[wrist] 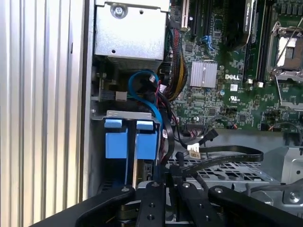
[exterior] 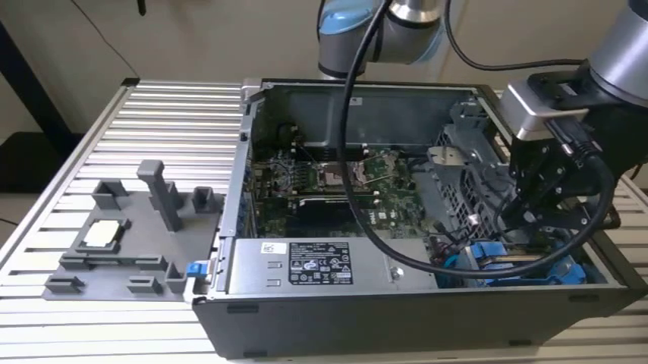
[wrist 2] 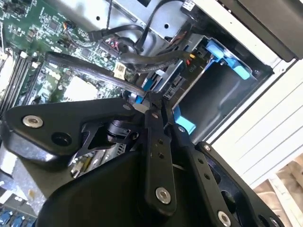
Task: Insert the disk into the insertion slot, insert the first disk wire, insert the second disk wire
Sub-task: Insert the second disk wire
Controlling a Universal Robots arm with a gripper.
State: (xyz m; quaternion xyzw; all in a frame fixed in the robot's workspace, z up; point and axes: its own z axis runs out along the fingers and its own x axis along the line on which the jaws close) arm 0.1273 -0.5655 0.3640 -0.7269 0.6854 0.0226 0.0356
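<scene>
Blue plastic marks the disk [exterior: 506,265] in its carrier, sitting in the bay at the case's lower corner, at about five o'clock in the exterior view. The gripper [exterior: 536,216] hangs just above it, fingers drawn nearly together around a thin dark cable [wrist 2: 94,71]; whether they clamp it I cannot tell. Loose wires [wrist: 163,127] crowd the bay beside the power supply [exterior: 303,265].

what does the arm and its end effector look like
The arm is silver-grey with light blue joint caps, and a pale grey box sits at its wrist. Thick black cables loop off it. The end effector is black, built of flat perforated linkage bars joined by silver screws.
</scene>
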